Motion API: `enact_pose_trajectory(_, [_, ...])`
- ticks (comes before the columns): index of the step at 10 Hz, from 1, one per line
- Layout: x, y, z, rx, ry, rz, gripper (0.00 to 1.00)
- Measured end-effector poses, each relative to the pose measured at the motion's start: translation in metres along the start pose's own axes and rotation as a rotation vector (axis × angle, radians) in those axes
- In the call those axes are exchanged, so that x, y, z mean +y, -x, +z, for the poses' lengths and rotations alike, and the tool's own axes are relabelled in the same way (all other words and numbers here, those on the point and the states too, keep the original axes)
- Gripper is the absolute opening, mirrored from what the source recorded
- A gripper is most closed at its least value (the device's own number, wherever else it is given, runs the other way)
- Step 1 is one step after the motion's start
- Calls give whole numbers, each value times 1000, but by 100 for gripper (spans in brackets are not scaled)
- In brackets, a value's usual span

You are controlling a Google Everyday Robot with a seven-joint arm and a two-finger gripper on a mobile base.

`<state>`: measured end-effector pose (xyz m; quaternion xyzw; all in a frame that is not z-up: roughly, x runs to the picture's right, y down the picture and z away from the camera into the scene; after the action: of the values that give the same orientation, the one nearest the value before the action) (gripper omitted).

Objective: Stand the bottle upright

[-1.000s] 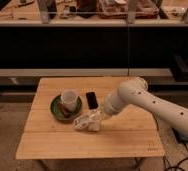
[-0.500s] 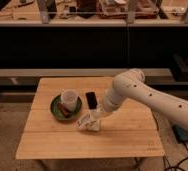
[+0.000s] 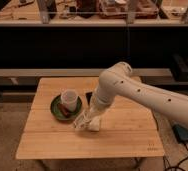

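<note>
While the near edge of the wooden table (image 3: 87, 147) lies bare in front of me, all the action sits just past it, around the middle of the top: the gripper (image 3: 89, 121) is raised there, well above the board, with the white arm (image 3: 137, 92) sweeping in from three o'clock and bending down onto it. At its tip there's a pale shape, the bottle (image 3: 82, 121), poking out toward nine o'clock and looking tilted rather than standing. It seems to be in the gripper's grasp, though I honestly cannot tell how the jaws are set, whether clenched on it or merely against it; the fingers blur into the bottle from here. So my read: the pick looks made or close to it, and the righting is under way at best, not finished. What's left is bringing the bottle vertical, setting its base flat on the wood, and letting go without toppling it. Farther back, at about ten o'clock from the gripper, the green plate (image 3: 57, 111) carries a white cup (image 3: 69, 98), near but apart from the bottle. A small dark object (image 3: 89, 95) lies beyond, by the arm.
</note>
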<state>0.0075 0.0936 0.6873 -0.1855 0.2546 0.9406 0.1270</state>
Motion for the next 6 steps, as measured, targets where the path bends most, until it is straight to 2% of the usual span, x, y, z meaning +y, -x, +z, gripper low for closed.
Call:
enact_pose_trajectory(3, [-4,-17,-1,-51,7,-64,34])
enact_pose_trajectory(6, [-12,-32,3,-88,-10,-118,34])
